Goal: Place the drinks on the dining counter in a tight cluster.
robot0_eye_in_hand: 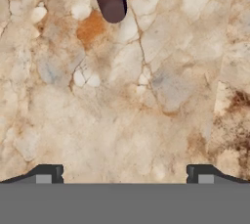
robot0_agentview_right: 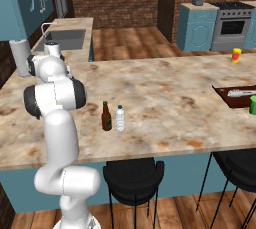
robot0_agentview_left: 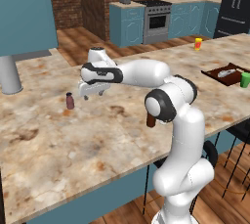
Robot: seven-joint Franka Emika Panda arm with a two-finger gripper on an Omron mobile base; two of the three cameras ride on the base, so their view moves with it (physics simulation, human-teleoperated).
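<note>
the tool (robot0_agentview_left: 87, 96) hovers wide open and empty over the dining counter (robot0_agentview_left: 44, 145), near the maroon bottle (robot0_agentview_left: 70, 101).

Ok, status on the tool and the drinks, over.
Tool open, empty, hovering over the dining counter beside the maroon bottle. Maroon bottle stands alone. Brown bottle and water bottle side by side near the counter's front edge. Nothing between tool and maroon bottle.

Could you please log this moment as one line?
end effector: open, empty, above beige marbled stone counter | dark maroon bottle: upright, apart | brown glass bottle, clear plastic bottle: adjacent
</note>
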